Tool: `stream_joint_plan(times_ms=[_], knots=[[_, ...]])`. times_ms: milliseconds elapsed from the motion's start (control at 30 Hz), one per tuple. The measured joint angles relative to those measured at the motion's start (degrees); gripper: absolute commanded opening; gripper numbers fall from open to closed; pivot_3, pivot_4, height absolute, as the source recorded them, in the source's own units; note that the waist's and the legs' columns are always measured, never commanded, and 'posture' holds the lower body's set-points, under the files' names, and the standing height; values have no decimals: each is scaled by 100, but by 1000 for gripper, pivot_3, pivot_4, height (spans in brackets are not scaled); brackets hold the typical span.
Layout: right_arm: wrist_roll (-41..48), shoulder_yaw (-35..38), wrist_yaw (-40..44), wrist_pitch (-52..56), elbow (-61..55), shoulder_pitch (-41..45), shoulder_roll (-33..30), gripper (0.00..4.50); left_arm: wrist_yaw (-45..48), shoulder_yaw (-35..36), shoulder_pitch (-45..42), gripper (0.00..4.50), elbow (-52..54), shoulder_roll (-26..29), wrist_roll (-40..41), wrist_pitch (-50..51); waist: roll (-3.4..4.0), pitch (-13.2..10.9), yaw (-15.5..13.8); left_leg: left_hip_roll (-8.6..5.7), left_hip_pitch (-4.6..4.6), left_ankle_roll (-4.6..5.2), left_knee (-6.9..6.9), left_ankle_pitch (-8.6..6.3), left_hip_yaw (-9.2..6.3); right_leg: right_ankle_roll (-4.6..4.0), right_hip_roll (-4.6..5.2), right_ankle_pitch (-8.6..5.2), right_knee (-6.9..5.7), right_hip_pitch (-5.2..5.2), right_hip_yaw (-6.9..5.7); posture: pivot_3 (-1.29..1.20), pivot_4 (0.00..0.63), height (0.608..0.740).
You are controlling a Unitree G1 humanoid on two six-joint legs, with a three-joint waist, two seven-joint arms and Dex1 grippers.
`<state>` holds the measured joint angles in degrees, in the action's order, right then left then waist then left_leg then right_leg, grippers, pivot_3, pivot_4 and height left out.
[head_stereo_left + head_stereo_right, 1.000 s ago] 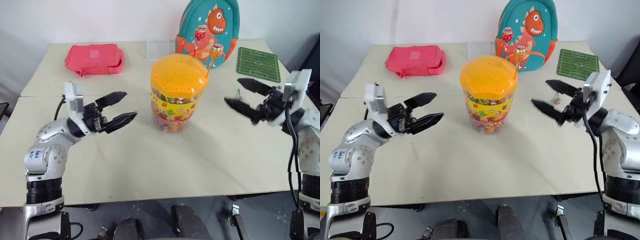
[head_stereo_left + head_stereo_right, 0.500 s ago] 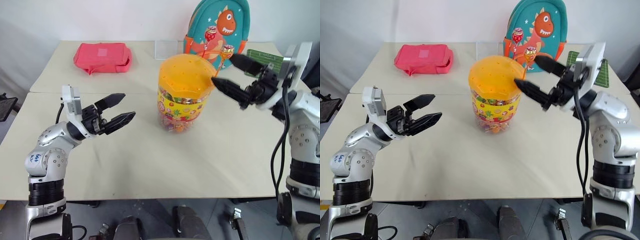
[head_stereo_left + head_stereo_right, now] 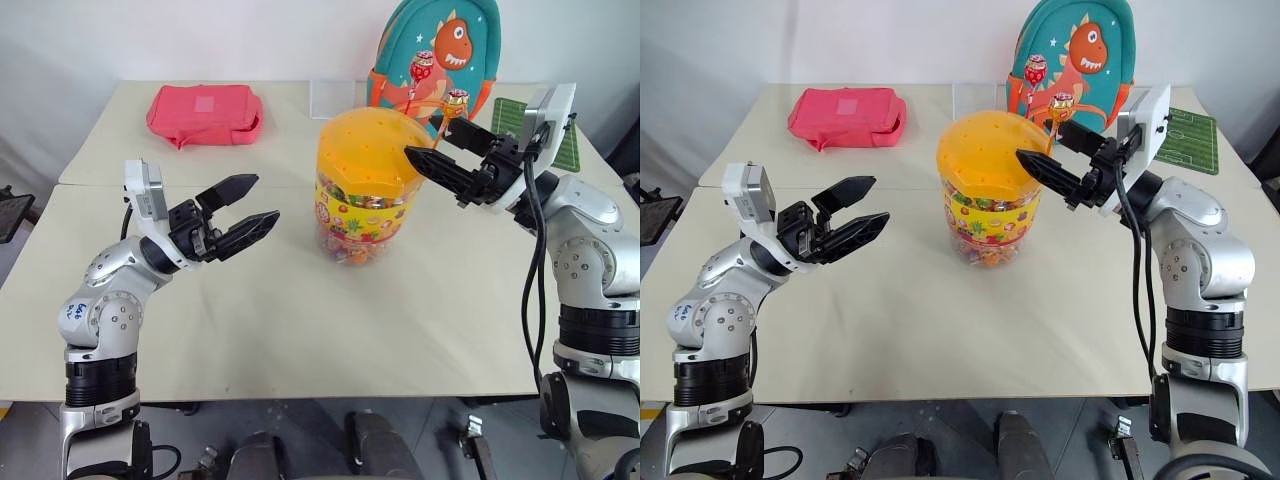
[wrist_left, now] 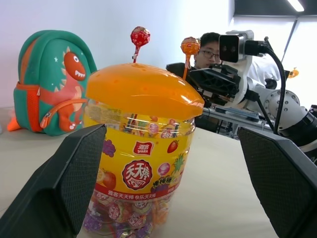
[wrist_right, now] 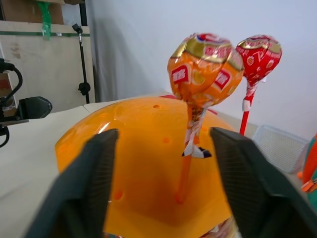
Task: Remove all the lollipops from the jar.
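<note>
Beige tabletop (image 3: 300,330) carries the large clear plastic jar with its domed orange lid (image 3: 372,185) at centre, upright. We see two wrapped lollipops on thin sticks (image 5: 204,62) standing nearly vertical in the lid, at about 1 o'clock on the dome (a third we cannot make out). Our right gripper (image 3: 447,152), moved in from the right since a second ago, straddles the orange stick half-open, not yet pinching. Our left gripper (image 3: 243,205) gapes wide and empty at the jar's 9 o'clock.

A pale beige table (image 3: 300,330) is filling the middle of the frame, its seam running across the left side, while a plain white wall (image 3: 200,40) is standing along the top.
</note>
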<state>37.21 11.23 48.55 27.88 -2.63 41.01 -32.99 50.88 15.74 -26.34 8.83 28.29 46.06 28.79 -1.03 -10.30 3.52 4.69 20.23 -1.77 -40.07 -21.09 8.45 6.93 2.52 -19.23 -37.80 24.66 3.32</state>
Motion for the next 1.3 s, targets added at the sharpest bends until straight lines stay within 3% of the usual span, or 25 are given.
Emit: stream_joint_plan(times_ms=[200,233,533,667,767,867,967,1133,1300], knots=[[84,59,28,0,27,-10,6,180,-28,0,-1,4500,0,0,56,-1,0,0,-1,0,0,0,0,0,0,0,0,0,2,0,0,0,150,740],[128,68,51,0,56,-10,7,46,-37,-3,-3,4500,0,-6,57,-1,0,0,0,0,0,0,1,0,0,0,0,0,2,0,0,0,150,740],[1098,793,-25,265,246,691,26,46,79,-147,-230,4500,-15,-41,67,-25,0,0,1,1,1,0,1,0,0,0,-1,0,3,1,-1,0,150,740],[1213,978,-139,726,510,762,-643,46,393,-389,-255,4500,-13,64,-33,-136,0,0,-46,-3,8,2,4,-1,-2,0,3,0,8,1,-2,0,150,740],[601,814,-15,1221,657,-84,-2076,46,827,-626,-160,4500,22,437,-351,-335,-2,1,-89,-4,15,12,12,-7,-2,0,2,0,41,-4,-2,0,150,740],[-562,81,-195,1262,852,-1041,-2865,46,1177,-803,30,4500,41,669,-564,-480,-2,1,-53,-4,15,15,13,-8,15,0,2,0,65,-5,10,0,150,740],[-1140,-351,-309,1320,992,-1772,-2925,46,1530,-1102,135,4500,39,804,-802,-638,2,-1,2,-4,7,15,6,-8,37,0,-1,0,48,0,27,0,150,740],[-1536,-632,-298,1301,1122,-2129,-2777,46,1579,-1188,63,4500,15,785,-836,-678,8,-3,13,0,-3,9,3,-5,39,0,-9,0,37,-3,32,0,150,740],[-1792,-713,-255,1080,1293,-2222,-2641,1237,1502,-1185,49,4500,22,786,-815,-564,8,-3,-16,-1,-2,10,4,-5,39,0,-7,0,39,-2,29,0,150,740]])
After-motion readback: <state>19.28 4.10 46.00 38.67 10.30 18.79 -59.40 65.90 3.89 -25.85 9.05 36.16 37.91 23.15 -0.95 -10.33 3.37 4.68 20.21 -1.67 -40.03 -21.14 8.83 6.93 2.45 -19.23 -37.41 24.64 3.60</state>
